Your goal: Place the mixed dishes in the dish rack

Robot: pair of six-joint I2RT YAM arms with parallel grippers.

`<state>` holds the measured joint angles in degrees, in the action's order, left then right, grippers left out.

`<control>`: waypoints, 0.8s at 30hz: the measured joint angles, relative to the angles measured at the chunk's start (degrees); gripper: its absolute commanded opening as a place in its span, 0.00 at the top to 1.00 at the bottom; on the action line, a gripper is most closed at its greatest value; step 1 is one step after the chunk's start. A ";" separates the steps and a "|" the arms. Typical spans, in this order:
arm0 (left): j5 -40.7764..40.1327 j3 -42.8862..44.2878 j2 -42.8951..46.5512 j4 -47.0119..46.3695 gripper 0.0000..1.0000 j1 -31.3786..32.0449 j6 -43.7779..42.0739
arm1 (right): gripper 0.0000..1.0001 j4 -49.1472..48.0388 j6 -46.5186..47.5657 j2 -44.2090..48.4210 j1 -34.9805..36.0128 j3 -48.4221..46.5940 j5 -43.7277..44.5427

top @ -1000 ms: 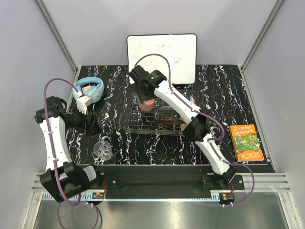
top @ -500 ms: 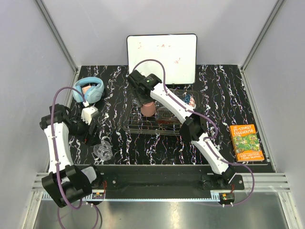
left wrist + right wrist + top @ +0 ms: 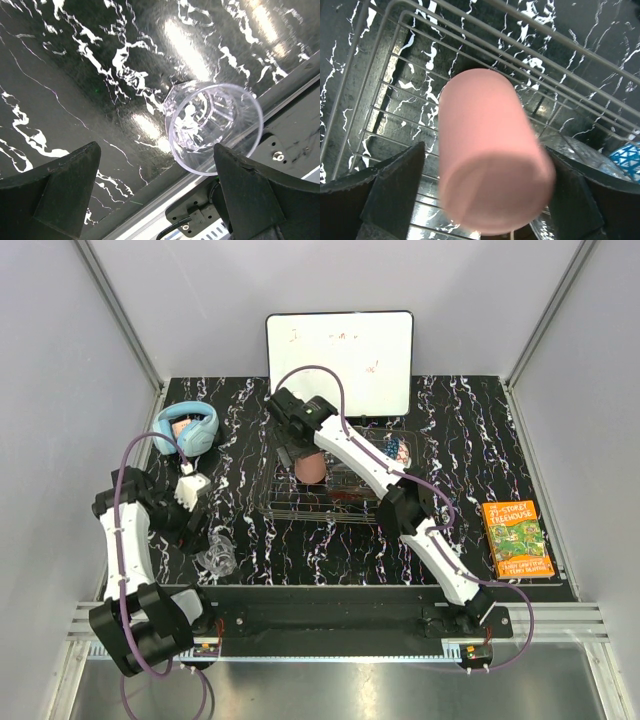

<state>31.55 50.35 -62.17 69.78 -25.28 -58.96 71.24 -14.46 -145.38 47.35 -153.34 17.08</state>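
Black, white-veined glossy surface point(image 3: 75, 75) lies beneath the left end effector point(image 3: 155, 192), which is spread wide, with the transparent, round-rimmed clear glass mug point(image 3: 215, 127) just ahead between its fingers. The right end effector point(image 3: 482, 197) flanks the smooth cylindrical pink cup point(image 3: 490, 165), base-up inside the wire-grid dish rack point(image 3: 385, 107); it is not gripping the cup.

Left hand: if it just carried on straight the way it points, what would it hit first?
Probably the clear glass mug, standing upright ahead of the left hand, slightly right of centre between its open fingers. Otherwise the black table. Depth is unclear.
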 measured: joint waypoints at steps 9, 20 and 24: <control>-2.62 -3.17 0.26 -2.97 0.06 0.00 -1.22 | 0.00 -0.35 0.28 -0.07 0.02 1.46 -0.22; -3.80 -6.03 0.28 -6.01 0.31 0.00 -1.49 | 0.00 -0.48 0.22 9.62 1.97 5.77 0.44; -3.32 -6.03 -0.68 -6.86 0.62 0.00 -1.25 | 0.00 -0.74 0.13 16.00 3.98 8.17 1.84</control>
<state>28.23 44.31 -62.85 62.92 -25.28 -60.20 70.50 -14.33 -129.38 51.33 -145.16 18.92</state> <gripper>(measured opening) 0.578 0.993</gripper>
